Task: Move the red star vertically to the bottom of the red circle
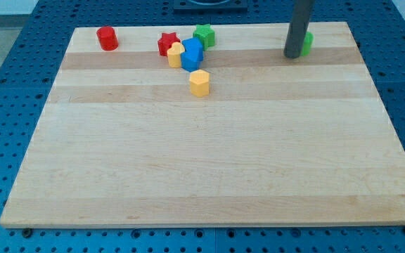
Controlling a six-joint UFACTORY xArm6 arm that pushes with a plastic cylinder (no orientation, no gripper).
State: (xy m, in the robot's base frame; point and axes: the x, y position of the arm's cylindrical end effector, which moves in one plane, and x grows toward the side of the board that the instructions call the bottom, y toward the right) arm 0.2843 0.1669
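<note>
The wooden board (209, 154) lies mostly bare, with every block gathered along its far edge. The rod has no jaws to open or close, so it grasps nothing; its tip (292, 55) rests far right, touching or just beside a green block (306, 43) whose shape is partly hidden. The main risk seems to be the crowding around the red star (166, 43): it sits at the far side of a tight cluster, touching a yellow block (176, 54), with blue blocks (192, 53) just to its right and a green star (204, 35) beyond them. A push from the right would likely drag those neighbours along or spin the star off course. The red circle (107, 38) stands well apart at far left; overshooting could knock it. A yellow hexagon (200, 83) sits nearer, clear of the likely path.
</note>
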